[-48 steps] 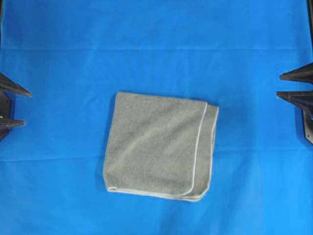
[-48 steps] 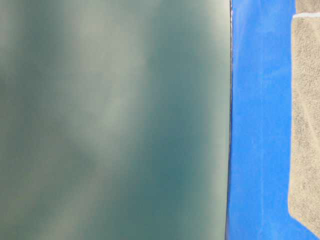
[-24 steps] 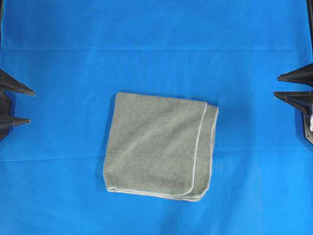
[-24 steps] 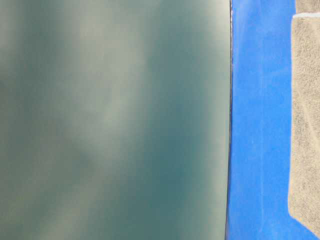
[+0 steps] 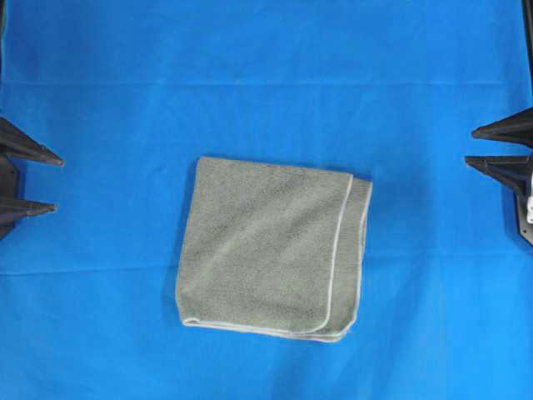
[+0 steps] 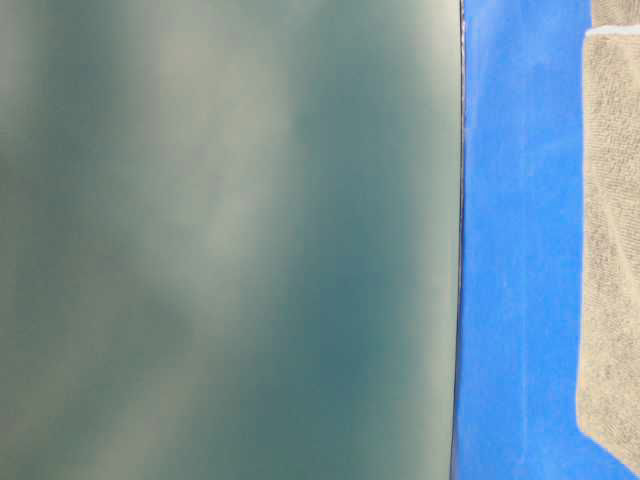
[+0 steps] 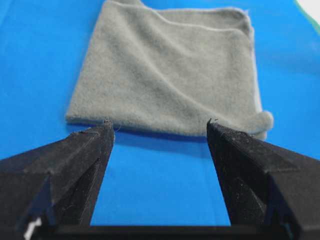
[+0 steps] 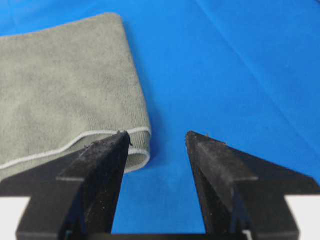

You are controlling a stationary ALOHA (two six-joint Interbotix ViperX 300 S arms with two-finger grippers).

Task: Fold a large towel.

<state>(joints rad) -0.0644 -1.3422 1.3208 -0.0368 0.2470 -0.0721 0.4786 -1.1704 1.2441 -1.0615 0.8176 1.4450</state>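
- The towel (image 5: 271, 246) lies folded at centre of the overhead frame, its long side running top to bottom.
- My left pincer (image 5: 46, 182) and right pincer (image 5: 483, 146) wait wide and empty at the frame edges; the right one looks slightly nearer.

We find no writing, label, brand or number that can be read in any view. The towel (image 5: 271, 248) shows us only plain grey-green pile with a pale hem, no tag. The blue sheet (image 5: 266, 75) under it carries no print or sign either.
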